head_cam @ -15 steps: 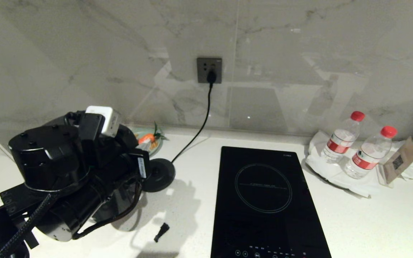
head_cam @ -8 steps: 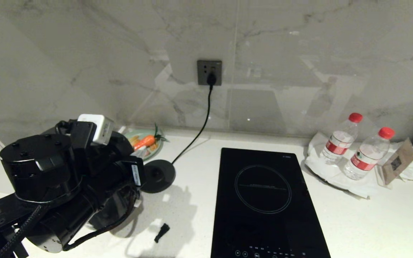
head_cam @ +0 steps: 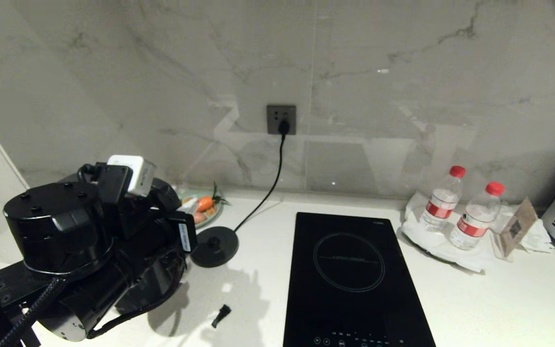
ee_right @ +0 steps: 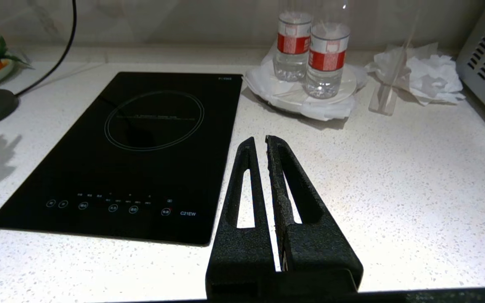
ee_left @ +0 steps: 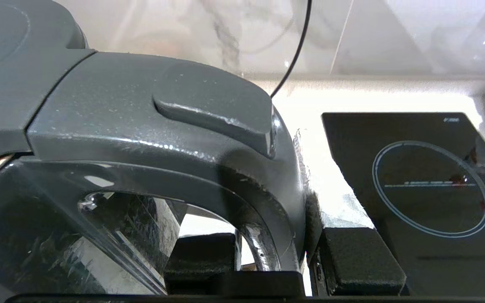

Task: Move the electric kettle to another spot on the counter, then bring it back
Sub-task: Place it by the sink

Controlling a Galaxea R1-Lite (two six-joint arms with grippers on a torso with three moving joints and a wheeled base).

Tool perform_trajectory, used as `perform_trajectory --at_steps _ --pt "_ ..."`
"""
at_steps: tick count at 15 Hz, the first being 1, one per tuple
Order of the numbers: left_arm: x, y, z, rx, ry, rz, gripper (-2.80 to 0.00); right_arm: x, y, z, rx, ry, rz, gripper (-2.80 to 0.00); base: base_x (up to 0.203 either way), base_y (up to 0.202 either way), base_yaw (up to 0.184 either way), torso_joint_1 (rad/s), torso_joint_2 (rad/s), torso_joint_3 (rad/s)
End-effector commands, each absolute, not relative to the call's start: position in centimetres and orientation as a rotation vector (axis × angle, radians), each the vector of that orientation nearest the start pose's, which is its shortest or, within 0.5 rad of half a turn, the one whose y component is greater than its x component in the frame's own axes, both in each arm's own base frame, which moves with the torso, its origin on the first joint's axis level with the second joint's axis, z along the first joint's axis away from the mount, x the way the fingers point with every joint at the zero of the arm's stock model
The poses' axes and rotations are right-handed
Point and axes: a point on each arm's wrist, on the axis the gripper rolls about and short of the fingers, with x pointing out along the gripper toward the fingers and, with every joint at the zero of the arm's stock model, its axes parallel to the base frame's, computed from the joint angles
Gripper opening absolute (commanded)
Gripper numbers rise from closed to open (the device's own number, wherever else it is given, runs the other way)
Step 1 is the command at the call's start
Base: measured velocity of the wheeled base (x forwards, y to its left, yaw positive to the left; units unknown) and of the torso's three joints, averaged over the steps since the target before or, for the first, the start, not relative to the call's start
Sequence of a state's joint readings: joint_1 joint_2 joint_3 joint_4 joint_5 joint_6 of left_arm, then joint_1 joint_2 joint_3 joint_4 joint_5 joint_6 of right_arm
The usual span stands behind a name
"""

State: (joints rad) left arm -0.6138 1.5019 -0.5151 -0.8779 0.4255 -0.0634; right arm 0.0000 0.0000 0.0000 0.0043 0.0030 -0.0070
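My left gripper (ee_left: 274, 252) is clamped on the loop handle of the electric kettle (ee_left: 150, 126): in my left wrist view one finger (ee_left: 202, 256) sits inside the loop and the other (ee_left: 360, 261) outside it, with the handle's lower curve pinched between them. The lid and upper body fill most of that view. In my head view my left arm covers the kettle almost entirely, so there I cannot tell whether its bottom touches the counter (head_cam: 499, 299). It sits to the left of the induction hob (head_cam: 350, 274), nearer to me than the round black base disc (head_cam: 214, 246), which lies bare beside the hob's far left corner.

My right gripper (ee_right: 259, 143) has its fingers together, with only a thin slit between them, holding nothing, above the counter by the hob's near right corner.

From the base disc a cord runs up to a wall socket (head_cam: 281, 119) on the marble backsplash. Behind the disc is a plate with a carrot (head_cam: 204, 203). Right of the hob stand two water bottles (head_cam: 455, 212) on white paper. A small black piece (head_cam: 220, 316) lies on the counter left of the hob's near edge.
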Motion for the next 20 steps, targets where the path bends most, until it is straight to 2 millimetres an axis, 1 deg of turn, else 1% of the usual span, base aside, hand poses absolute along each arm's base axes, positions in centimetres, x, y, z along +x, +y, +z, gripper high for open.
perform_trajectory --at_steps 1,8,20 --pt "20.1 -13.0 18.3 -0.008 0.103 -0.183 -2.8 -2.3 0.0 7.5 -0.008 0.005 0.003 -2.8 0.0 0.0 0.0 -0.001 0.01 0.21" --pt "20.2 -13.1 17.5 -0.009 0.132 -0.178 -2.8 -2.3 0.0 7.5 -0.008 0.005 0.003 -2.8 0.0 0.0 0.0 -0.001 0.0 0.182" --pt "20.1 -12.9 16.1 -0.015 0.181 -0.164 -2.8 -2.3 0.0 7.5 -0.008 0.006 0.003 -2.8 0.0 0.0 0.0 0.0 0.0 0.008"
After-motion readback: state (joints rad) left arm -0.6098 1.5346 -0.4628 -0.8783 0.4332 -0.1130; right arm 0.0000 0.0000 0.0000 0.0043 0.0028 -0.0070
